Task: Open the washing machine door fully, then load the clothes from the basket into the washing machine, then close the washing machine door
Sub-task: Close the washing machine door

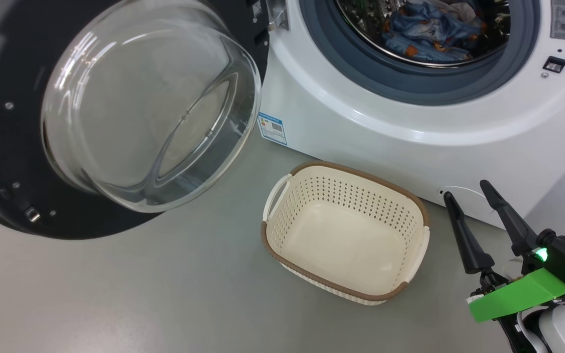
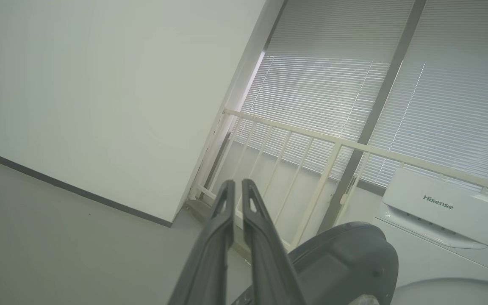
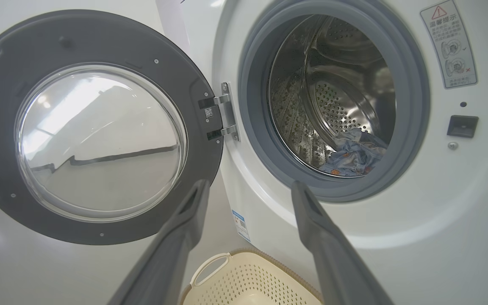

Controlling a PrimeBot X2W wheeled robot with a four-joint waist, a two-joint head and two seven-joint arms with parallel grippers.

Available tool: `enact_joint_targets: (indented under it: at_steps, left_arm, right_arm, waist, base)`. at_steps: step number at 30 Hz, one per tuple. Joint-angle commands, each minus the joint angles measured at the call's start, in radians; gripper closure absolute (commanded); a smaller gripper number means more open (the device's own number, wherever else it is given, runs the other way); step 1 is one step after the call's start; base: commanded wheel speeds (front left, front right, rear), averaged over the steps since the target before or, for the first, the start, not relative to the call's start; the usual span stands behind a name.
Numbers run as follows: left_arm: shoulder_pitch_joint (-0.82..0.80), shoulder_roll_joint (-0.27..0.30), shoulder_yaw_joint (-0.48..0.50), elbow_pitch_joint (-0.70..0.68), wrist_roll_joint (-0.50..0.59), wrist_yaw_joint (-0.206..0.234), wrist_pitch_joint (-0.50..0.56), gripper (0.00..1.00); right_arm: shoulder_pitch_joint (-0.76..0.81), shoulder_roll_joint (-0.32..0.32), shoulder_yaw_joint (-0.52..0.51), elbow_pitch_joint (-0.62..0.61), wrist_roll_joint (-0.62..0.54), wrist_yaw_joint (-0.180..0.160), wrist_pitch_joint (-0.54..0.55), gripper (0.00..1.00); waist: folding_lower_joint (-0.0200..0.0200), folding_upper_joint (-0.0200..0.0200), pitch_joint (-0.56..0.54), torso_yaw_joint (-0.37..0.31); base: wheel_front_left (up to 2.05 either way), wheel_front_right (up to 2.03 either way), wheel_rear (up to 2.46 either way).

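Claws are both empty. The right claw (image 1: 465,190) hangs low at the right with its fingers spread wide and nothing between them, just beside the basket (image 1: 356,171) and in front of the washing machine (image 1: 361,127). The left claw (image 2: 238,186) has its fingers pressed together on nothing. It is aimed off toward a wall (image 2: 100,84) and a white railing (image 2: 311,140), with a dark rounded shape just below it that I take for the outer face of the door.

The basket sits on the floor (image 1: 165,294) close against the machine's front, and its inside is bare. The clothes (image 1: 429,27), blue fabric with orange spots, lie at the bottom of the steel drum (image 3: 337,106). How many pieces are in that heap cannot be told. The door (image 1: 150,108) stands swung wide to the left on its hinge (image 3: 227,112), well away from the opening.

By my reading, opening is done and loading looks done too. What is left is the last step: swinging the door round and pressing it shut. The right claw is well apart from the door. Whether the left one touches it I cannot tell.
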Motion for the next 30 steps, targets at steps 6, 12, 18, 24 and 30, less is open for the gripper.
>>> enact_joint_targets:
  at_steps: [6,12,18,24,30]
  left_arm:
    - [-0.221,0.188,0.029,0.252,-0.22,-0.002,0.194,1.0]
    - [-0.369,0.295,-0.023,0.464,-0.304,-0.002,0.386,1.0]
    - [-0.483,0.349,-0.069,0.635,-0.353,-0.002,0.559,1.0]
    - [-0.554,0.372,-0.1,0.744,-0.379,0.0,0.703,1.0]
    - [-0.596,0.384,-0.134,0.801,-0.394,-0.001,0.833,1.0]
  right_arm:
    - [-0.011,-0.02,0.015,-0.03,-0.012,0.005,-0.008,0.0]
    - [-0.024,-0.032,0.014,-0.031,-0.014,0.005,-0.008,0.0]
    - [-0.029,-0.044,0.011,-0.034,-0.016,0.005,-0.008,0.0]
    - [-0.035,-0.05,0.016,-0.033,-0.019,0.005,-0.008,0.0]
    - [-0.041,-0.062,0.021,-0.034,-0.019,0.005,-0.008,0.0]
  waist:
    - [0.0,0.0,0.029,-0.024]
    - [0.0,0.0,0.054,-0.035]
    - [0.0,0.0,0.071,-0.036]
    - [0.0,0.0,0.082,-0.039]
    - [0.0,0.0,0.097,-0.038]
  base:
    - [0.0,0.0,0.0]
    - [0.0,0.0,0.0]
    - [0.0,0.0,0.0]
    - [0.0,0.0,0.0]
    - [0.0,0.0,0.0]
